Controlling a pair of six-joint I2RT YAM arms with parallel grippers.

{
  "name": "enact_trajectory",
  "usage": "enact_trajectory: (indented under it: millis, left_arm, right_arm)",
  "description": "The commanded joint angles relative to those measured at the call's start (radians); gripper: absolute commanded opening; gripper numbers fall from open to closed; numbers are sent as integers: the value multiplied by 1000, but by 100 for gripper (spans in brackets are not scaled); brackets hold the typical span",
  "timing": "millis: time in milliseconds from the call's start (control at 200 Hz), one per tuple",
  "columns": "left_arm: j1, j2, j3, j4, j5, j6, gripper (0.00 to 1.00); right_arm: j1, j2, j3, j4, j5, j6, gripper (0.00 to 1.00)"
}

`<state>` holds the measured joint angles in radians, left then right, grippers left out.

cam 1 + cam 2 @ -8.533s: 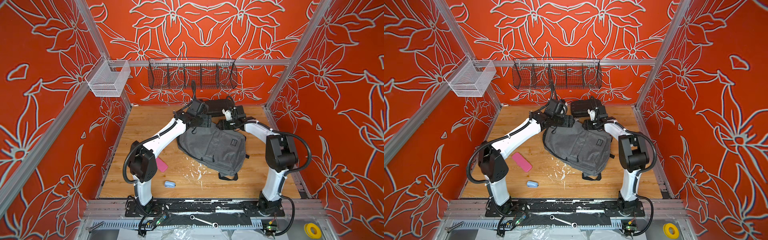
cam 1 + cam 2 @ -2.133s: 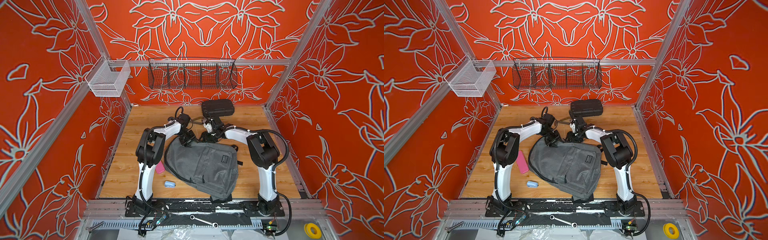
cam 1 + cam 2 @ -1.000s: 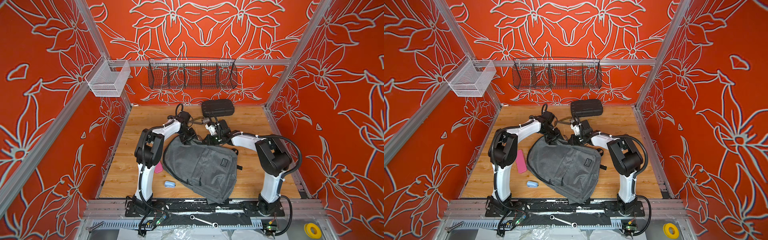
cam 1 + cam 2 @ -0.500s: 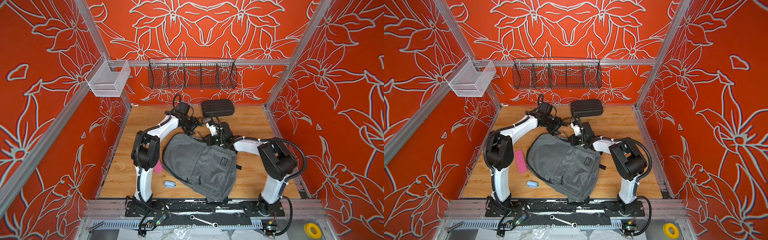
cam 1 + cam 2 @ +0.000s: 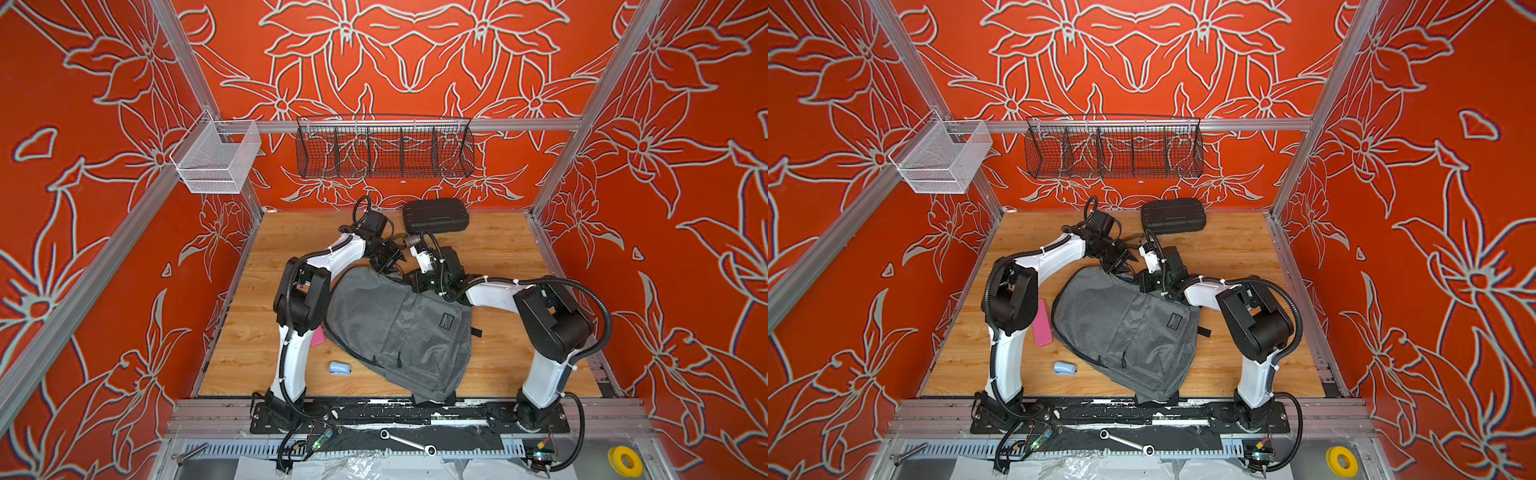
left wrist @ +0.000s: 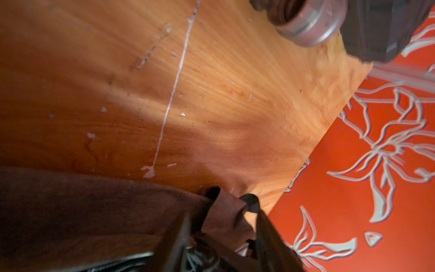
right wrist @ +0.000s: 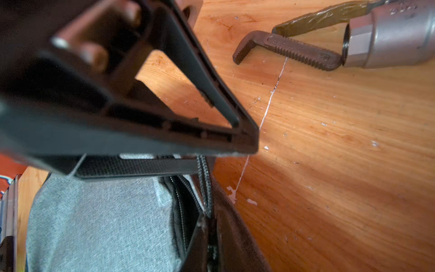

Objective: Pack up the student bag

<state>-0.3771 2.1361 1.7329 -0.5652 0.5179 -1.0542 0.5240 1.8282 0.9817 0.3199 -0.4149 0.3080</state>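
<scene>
In both top views the student bag (image 5: 399, 332) (image 5: 1125, 328), a large grey heathered fabric backpack with black zippers and a small dark logo patch, lies flat on the light wooden table (image 5: 507, 249). Its top end sits right under the two grippers and its bottom end reaches the front edge. The left gripper (image 5: 390, 261) (image 5: 1123, 261) hangs at the bag's top rim, and from here I cannot tell whether its jaws are released or pinching fabric. The right gripper (image 5: 415, 279) (image 5: 1144, 282) sits just beside it, down on the bag's top seam. Beyond both grippers, near the back wall, lies a black ribbed hard plastic case (image 5: 435, 215) (image 5: 1173, 215), and between it and the left gripper rests a silver metal pipe fitting (image 5: 412, 240). Back toward the left arm's base, beside the bag, lie a flat pink oblong (image 5: 1043, 318) and a small light-blue object (image 5: 1064, 368). The left wrist view shows shadowed bag fabric (image 6: 94, 212) and a black webbing loop (image 6: 250, 200) close to the camera. The fitting (image 6: 310, 26) and case (image 6: 388, 28) lie farther out, and the jaws' stance is unclear. In the right wrist view the right gripper (image 7: 223, 156) is clenched, and a black braided zipper cord (image 7: 203, 186) runs out from between its fingers up to the left gripper's finger. Ahead of it lies a brown toothed wrench jaw (image 7: 282, 50), set against the fitting (image 7: 388, 35).
</scene>
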Motion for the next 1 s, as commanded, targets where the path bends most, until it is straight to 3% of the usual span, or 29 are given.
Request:
enact_trajectory:
  millis: [0,170,295,445,550,655,851,991]
  left_arm:
    - [-2,33,37,1,-5,3,31]
    - [-2,32,22,-3,7,19,18]
    - [-3,29,19,16,33,29,0]
    - [-8,23,28,20,45,51,0]
    - [-8,12,29,36,56,64,0]
    - [-8,-1,45,44,56,91,0]
    - [-9,-47,47,57,46,131,0]
    - [-9,-67,33,63,49,142,0]
  right_arm:
    - [9,-33,0,42,21,-22,0]
    - [10,-35,17,8,41,-33,0]
    - [8,-38,36,-35,44,-44,0]
    - [5,-54,70,-116,54,-75,8]
    - [-4,-77,98,-201,28,-120,35]
    - [-40,-141,69,-222,-51,-192,51]
    - [-96,-118,202,-621,-136,-389,58]
    - [-108,-76,222,-697,-181,-403,59]
